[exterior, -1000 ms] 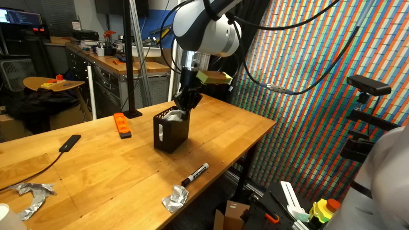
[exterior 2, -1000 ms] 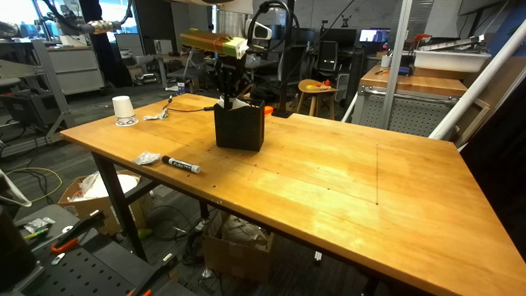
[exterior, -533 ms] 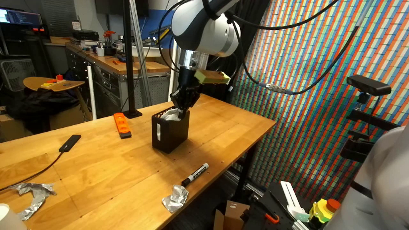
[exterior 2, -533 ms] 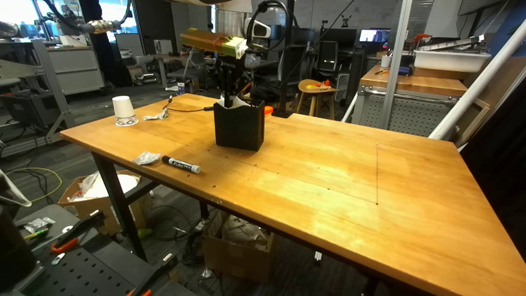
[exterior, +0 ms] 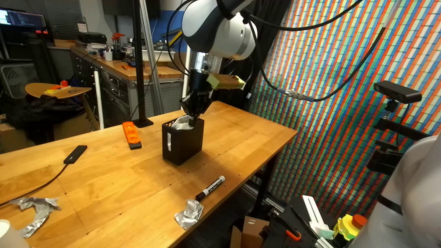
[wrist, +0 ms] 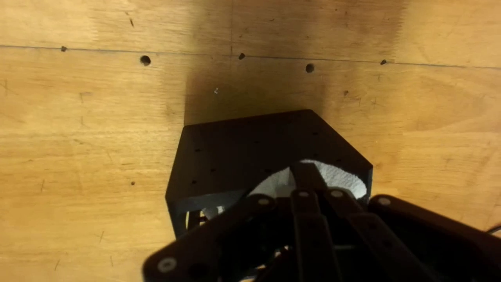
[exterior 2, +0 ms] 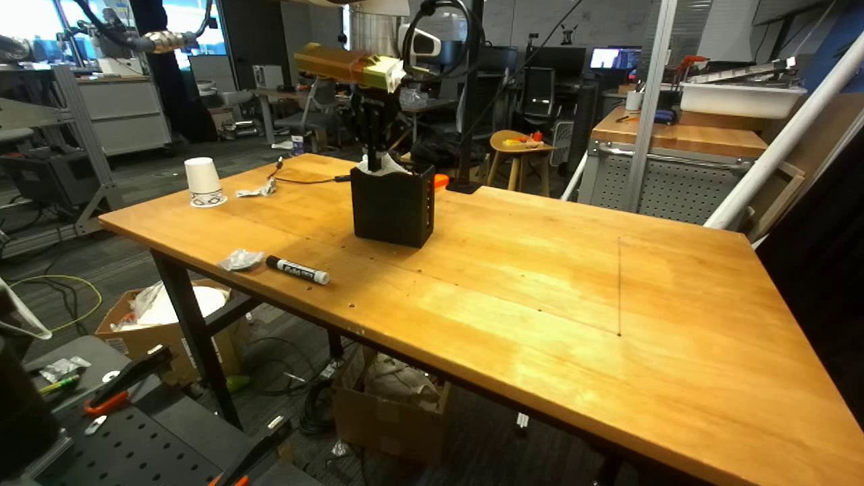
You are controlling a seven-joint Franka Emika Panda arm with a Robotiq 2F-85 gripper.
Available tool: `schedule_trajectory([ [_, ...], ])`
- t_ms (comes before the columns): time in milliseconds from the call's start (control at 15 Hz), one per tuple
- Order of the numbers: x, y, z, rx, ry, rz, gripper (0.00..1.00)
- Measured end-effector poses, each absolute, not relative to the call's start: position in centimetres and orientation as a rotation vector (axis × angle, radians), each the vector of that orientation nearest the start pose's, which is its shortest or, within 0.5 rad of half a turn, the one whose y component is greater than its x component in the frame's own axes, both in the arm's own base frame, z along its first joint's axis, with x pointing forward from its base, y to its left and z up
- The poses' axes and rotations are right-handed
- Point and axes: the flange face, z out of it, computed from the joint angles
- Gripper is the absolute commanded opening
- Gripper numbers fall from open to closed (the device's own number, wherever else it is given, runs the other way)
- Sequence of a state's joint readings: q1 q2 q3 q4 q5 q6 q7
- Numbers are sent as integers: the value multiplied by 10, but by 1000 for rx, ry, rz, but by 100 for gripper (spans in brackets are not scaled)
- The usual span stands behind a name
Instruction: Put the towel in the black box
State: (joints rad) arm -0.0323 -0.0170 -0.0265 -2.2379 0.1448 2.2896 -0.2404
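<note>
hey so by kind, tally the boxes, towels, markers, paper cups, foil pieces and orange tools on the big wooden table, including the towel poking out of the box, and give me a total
Black box: 1
Towel: 1
Marker: 1
Paper cup: 1
Foil pieces: 2
Orange tool: 1
Total: 7

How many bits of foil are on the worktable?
2: a crumpled foil piece near the marker, and a curved foil strip near the white cup. Neither exterior view shows more there.

Nothing legible, even on the marker (exterior: 210,188)
</note>
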Motion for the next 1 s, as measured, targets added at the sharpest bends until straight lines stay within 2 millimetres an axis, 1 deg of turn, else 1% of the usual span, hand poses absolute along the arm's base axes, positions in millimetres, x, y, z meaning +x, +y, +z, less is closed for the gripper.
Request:
schedule_trajectory([
  [600,537,-18,397,-3034,-189,-196,2],
  [1000,541,-18,392,-3034,-201,-184,2],
])
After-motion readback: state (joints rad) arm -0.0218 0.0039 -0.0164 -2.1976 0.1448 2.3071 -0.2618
